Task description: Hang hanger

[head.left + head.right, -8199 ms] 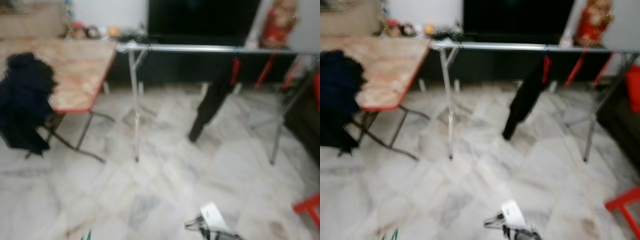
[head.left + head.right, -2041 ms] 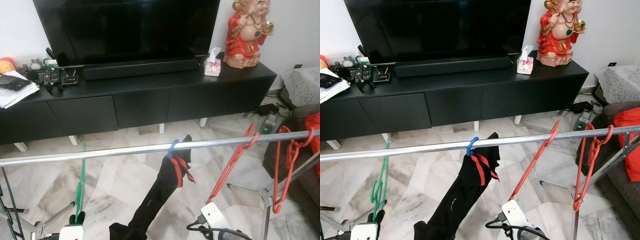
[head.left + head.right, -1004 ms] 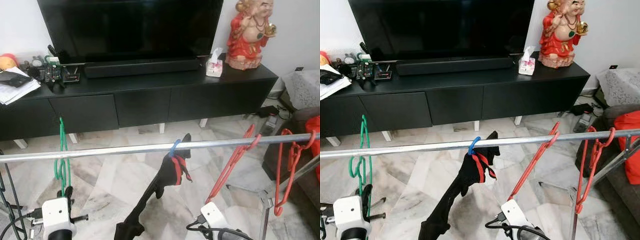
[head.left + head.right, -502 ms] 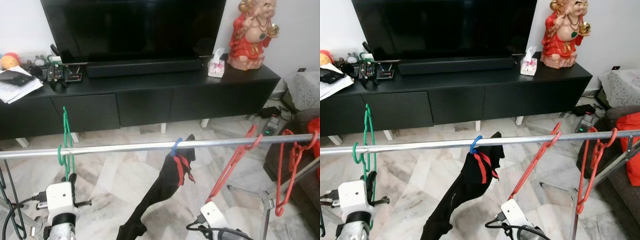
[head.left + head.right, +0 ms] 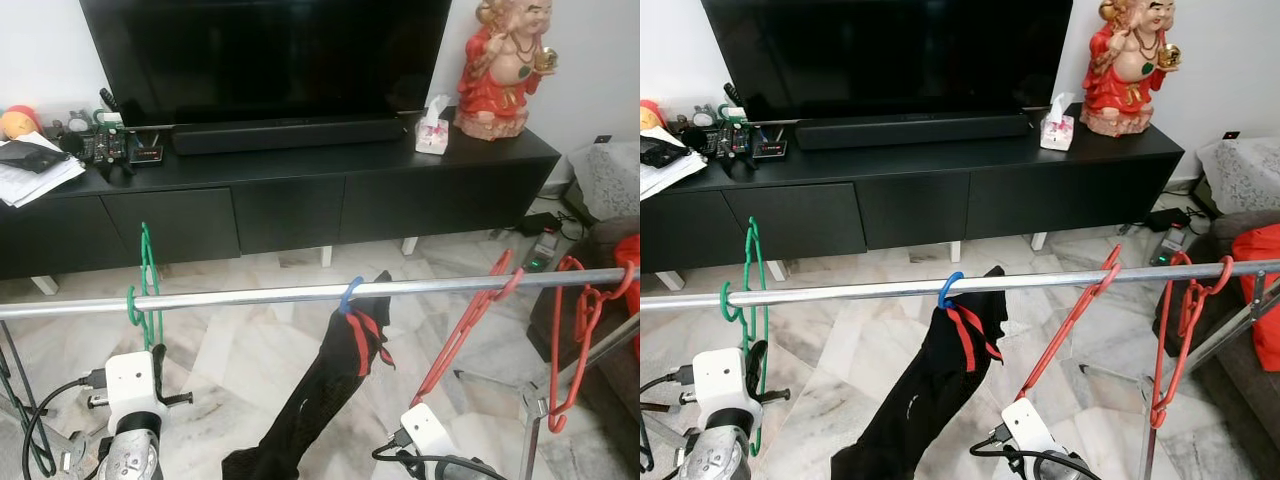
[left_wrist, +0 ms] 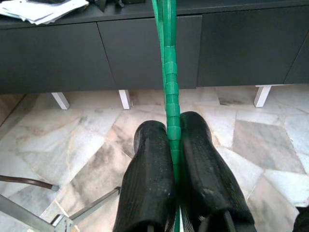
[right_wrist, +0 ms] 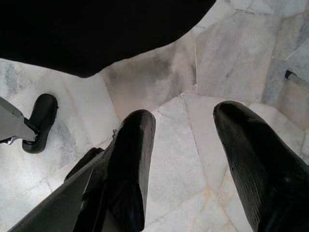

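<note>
At the left end of a silver clothes rail [image 5: 260, 296], the left tool [image 6: 173, 145] is pinched tight on a green hanger [image 5: 148, 280], whose hook sits over the rail. Further right along the rail hang a black garment [image 5: 320, 400] on a blue hook [image 5: 347, 293], then two red hangers [image 5: 470, 320]. Low at the right, the right tool [image 7: 186, 145] hangs with its fingers spread wide above the marble floor [image 7: 231, 58]. Beyond the rail stands a black TV cabinet [image 5: 300, 200].
</note>
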